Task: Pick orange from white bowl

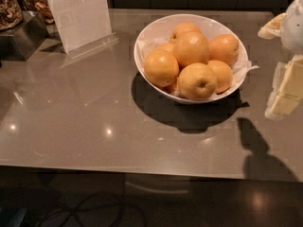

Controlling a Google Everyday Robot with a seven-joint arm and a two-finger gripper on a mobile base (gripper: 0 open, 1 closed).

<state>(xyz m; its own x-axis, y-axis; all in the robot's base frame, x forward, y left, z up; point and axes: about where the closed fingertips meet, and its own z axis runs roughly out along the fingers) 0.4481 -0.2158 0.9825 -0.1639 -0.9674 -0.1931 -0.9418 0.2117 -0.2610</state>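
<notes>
A glossy grey countertop (85, 126) stands before dark cabinets. On it sit one white bowl (142, 37), paper-lined, and one clear sign holder (78, 13). The gripper (288, 91) hangs right of the bowl, apart from it; it is open and empty. At least seven fruits fill the bowl, the orange (191, 48) topmost.

6 oranges (191, 48), 1 paler fruit (198, 82), 1 white bowl (155, 29), 1 sign (78, 13), 1 claw (285, 97) at right edge
</notes>
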